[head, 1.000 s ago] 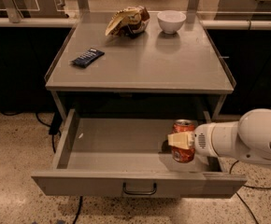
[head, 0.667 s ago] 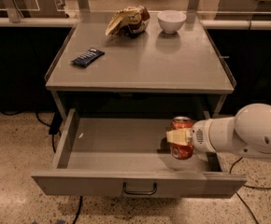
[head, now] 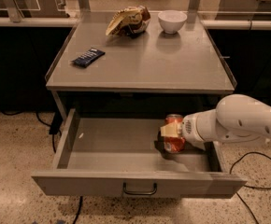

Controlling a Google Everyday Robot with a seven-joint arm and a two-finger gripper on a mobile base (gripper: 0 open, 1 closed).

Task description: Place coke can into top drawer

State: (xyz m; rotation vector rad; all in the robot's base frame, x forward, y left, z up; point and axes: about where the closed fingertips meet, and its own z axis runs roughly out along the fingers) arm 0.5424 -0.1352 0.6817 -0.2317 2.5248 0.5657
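The drawer (head: 136, 183) under the table (head: 140, 69) is pulled wide open, its flat front panel nearest the camera with a small loop handle (head: 139, 190) at the centre. The white arm (head: 247, 120) reaches in from the right, and the pincer (head: 171, 131) is clenched around the red can (head: 175, 145), one pale finger (head: 169, 130) lying across the can's side. The can stands upright inside the drawer, at its right end, with a dark shadow on the drawer floor below it; whether its base touches the floor cannot be told. On the table top, a white bowl (head: 172, 21) sits at the back right, a crumpled snack bag (head: 127, 21) just left of it, and a dark wrapped bar (head: 88, 57) lies well apart near the left edge.
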